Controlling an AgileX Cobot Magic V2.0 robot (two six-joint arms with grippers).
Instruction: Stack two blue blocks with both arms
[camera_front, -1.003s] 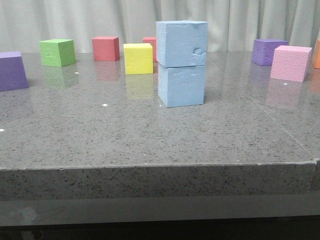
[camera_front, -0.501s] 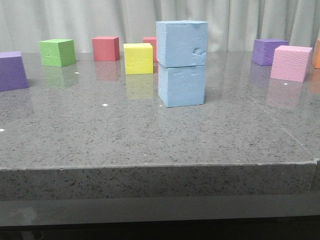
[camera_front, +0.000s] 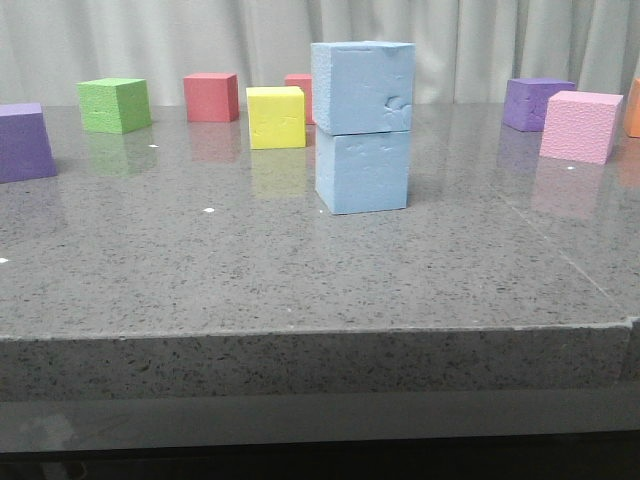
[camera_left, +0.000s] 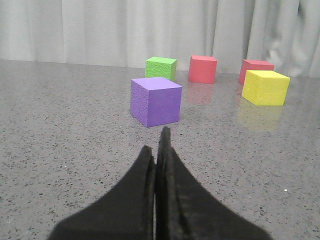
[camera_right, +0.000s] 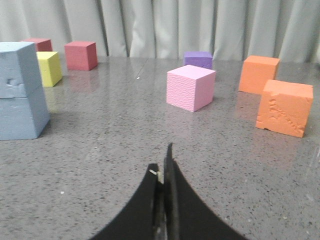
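Blue blocks (camera_front: 362, 128) stacked, end effectors clear.

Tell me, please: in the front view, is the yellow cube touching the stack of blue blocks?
No. The yellow cube stands behind and to the left of the two stacked blue blocks, with bare table visible between them.

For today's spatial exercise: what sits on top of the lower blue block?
The upper blue block rests squarely on the lower blue block, edges nearly flush. The lower block's top face is fully covered, so unseen.
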